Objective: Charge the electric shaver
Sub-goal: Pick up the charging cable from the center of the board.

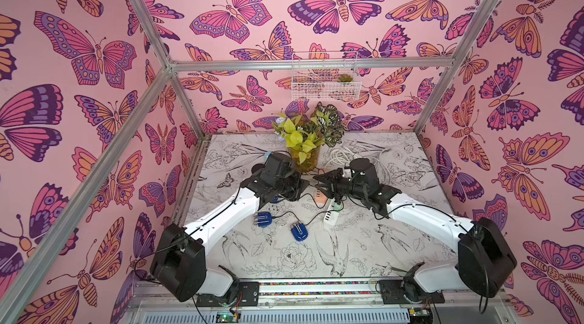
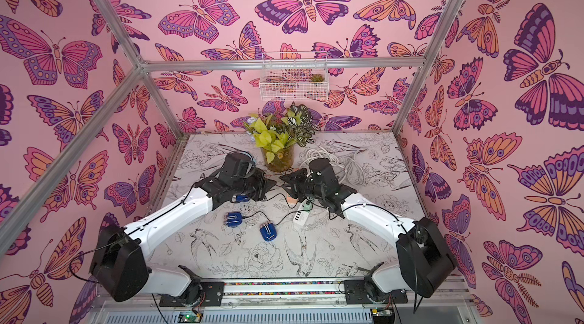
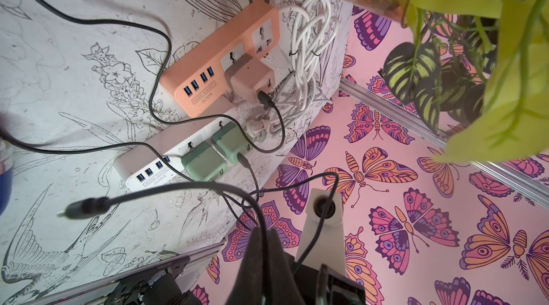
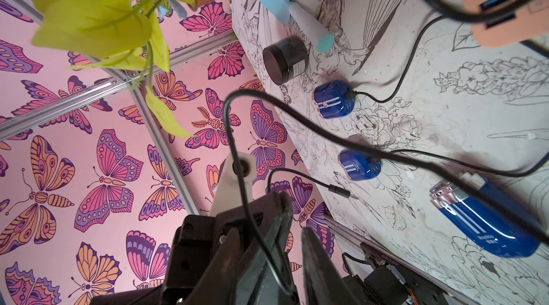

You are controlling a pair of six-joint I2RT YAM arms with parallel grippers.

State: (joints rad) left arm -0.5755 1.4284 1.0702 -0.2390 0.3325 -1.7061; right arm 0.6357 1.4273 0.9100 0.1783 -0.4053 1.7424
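Observation:
Three blue electric shavers lie on the table in both top views: one [image 1: 263, 219], one [image 1: 300, 231] and one half under the left arm [image 2: 241, 198]. The right wrist view shows them too, the nearest [image 4: 487, 226] large. My left gripper [image 3: 264, 230] is shut on a black charging cable whose free plug [image 3: 86, 207] hangs above the table. My right gripper [image 4: 294, 214] has its jaws apart with a thin black cable looping through the gap; a plug [image 4: 341, 192] hangs free just beyond its fingers. Both grippers meet tip to tip above the strips [image 1: 311, 182].
An orange power strip [image 3: 214, 59] and a white one [image 3: 154, 158] lie side by side, holding a beige adapter [image 3: 252, 80] and green adapters [image 3: 205, 160]. A coiled white cord [image 3: 309, 50], a plant vase [image 1: 305, 161], a black jar [image 4: 285, 59] and a pale blue fan [image 4: 297, 15] stand behind.

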